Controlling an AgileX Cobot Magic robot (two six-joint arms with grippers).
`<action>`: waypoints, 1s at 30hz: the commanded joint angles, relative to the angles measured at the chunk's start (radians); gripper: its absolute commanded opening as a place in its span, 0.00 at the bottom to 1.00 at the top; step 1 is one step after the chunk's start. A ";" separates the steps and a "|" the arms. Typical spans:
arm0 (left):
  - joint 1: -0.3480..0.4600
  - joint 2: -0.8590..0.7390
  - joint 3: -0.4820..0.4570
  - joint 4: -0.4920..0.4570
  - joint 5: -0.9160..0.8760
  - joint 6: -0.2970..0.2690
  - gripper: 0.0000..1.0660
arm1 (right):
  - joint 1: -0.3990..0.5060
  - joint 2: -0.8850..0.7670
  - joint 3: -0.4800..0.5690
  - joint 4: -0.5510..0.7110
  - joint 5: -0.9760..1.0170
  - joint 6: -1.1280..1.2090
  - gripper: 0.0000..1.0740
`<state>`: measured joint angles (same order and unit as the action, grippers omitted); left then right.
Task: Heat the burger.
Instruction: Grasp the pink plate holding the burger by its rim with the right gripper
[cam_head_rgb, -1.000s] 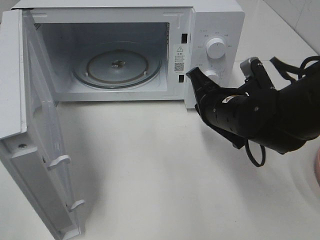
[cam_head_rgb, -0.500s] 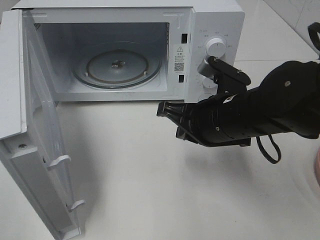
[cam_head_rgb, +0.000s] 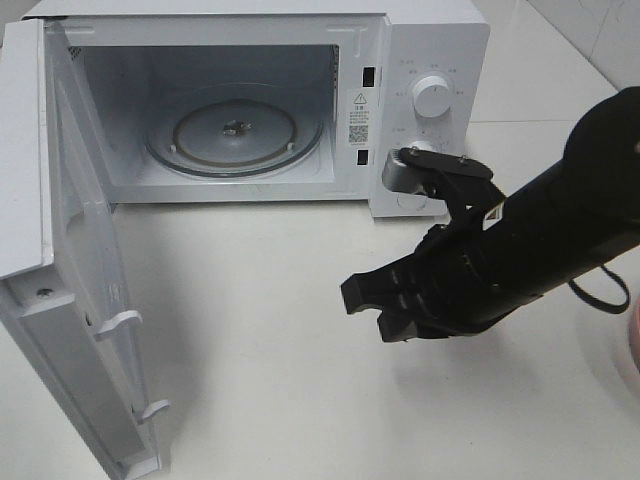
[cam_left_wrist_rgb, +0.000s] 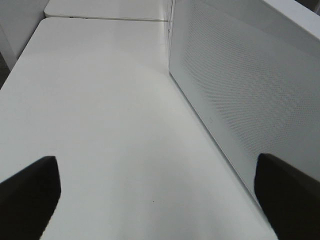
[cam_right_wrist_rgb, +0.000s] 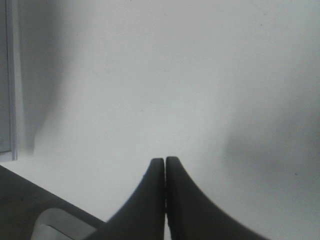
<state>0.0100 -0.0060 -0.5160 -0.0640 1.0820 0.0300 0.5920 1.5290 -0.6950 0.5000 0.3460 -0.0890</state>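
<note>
The burger is out of view in every frame. The white microwave (cam_head_rgb: 430, 60) stands at the back with its door (cam_head_rgb: 60, 250) swung wide open to the left. Inside, its glass turntable (cam_head_rgb: 236, 130) is bare. My right gripper (cam_head_rgb: 362, 298) hovers over the table in front of the microwave's control panel, pointing left. In the right wrist view its fingers (cam_right_wrist_rgb: 165, 165) are pressed together with nothing between them. My left gripper (cam_left_wrist_rgb: 155, 200) does not show in the exterior view. Its own view has the two fingers far apart over bare table beside the door's perforated panel (cam_left_wrist_rgb: 240, 90).
Two knobs (cam_head_rgb: 432, 97) sit on the microwave's right panel, just behind the right arm. A sliver of something pink (cam_head_rgb: 634, 345) shows at the right edge. The open door stretches toward the table's front left. White table (cam_head_rgb: 260, 330) lies between door and right arm.
The right arm has swung away from the microwave's knob panel, down and to the left, and now hangs over the table in front. Its gripper stayed shut. The door has not moved.
</note>
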 joint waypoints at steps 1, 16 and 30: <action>-0.005 -0.017 -0.001 -0.004 -0.012 -0.002 0.92 | -0.028 -0.064 -0.026 -0.095 0.107 0.009 0.04; -0.005 -0.017 -0.001 -0.004 -0.012 -0.002 0.92 | -0.152 -0.212 -0.121 -0.557 0.452 0.210 0.75; -0.005 -0.017 -0.001 -0.004 -0.012 -0.002 0.92 | -0.344 -0.211 -0.120 -0.627 0.570 0.178 0.94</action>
<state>0.0100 -0.0060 -0.5160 -0.0640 1.0820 0.0300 0.2710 1.3210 -0.8100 -0.1090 0.9060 0.1020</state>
